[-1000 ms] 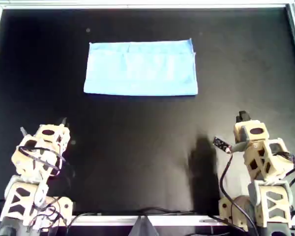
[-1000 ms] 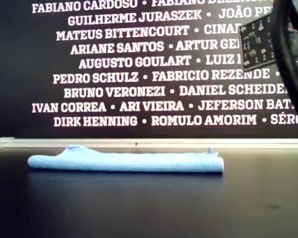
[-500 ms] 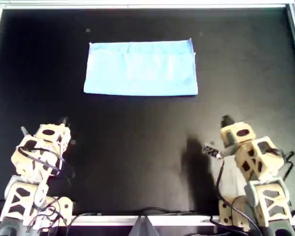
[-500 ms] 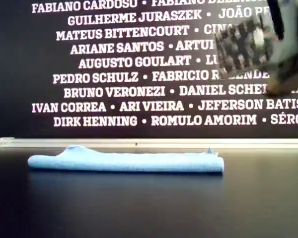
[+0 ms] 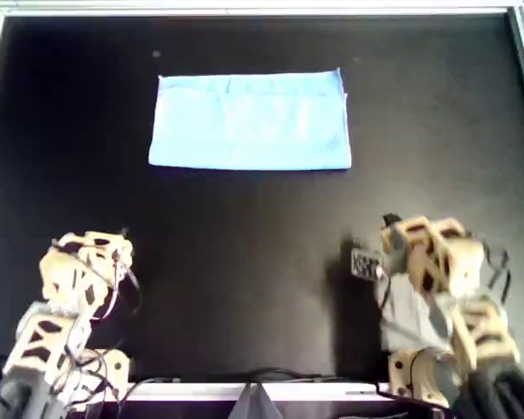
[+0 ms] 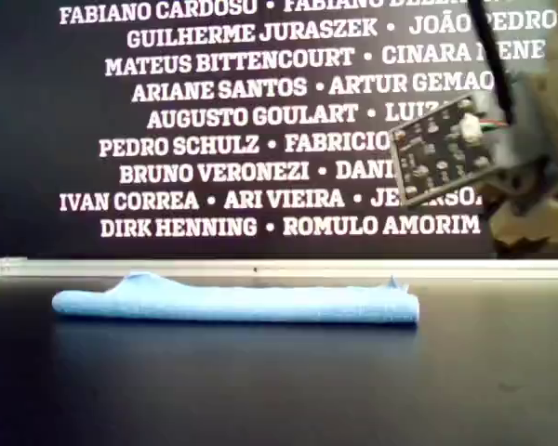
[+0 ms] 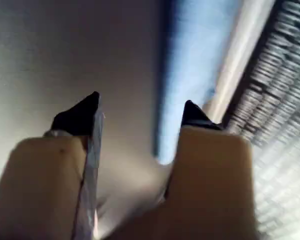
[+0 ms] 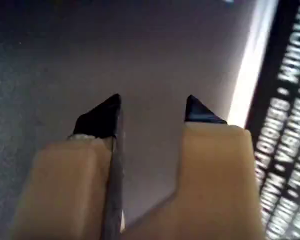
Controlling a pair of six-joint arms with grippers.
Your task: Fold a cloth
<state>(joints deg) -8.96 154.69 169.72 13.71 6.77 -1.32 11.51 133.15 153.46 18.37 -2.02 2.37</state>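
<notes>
The cloth (image 5: 249, 120) is a light blue rectangle lying flat and folded on the black table, toward the far side in the overhead view. In the exterior view the cloth (image 6: 232, 302) is a low, flat strip. My left gripper (image 7: 140, 105) is open and holds nothing; the cloth (image 7: 200, 65) lies well ahead of it. In the overhead view the left gripper (image 5: 122, 236) sits at the near left. My right gripper (image 8: 155, 105) is open and empty over bare table. The right gripper (image 5: 389, 223) sits at the overhead view's near right, far from the cloth.
A pale metal rim (image 5: 244, 9) frames the black table (image 5: 244, 262). A dark wall with white names (image 6: 214, 139) stands behind the far edge. A small circuit board (image 6: 442, 149) on the right arm shows at the exterior view's right. Cables hang by both arm bases.
The right arm has drawn back toward the overhead view's near edge and swung leftward; its board moved left in the exterior view. The left arm dropped back slightly. The cloth stayed put.
</notes>
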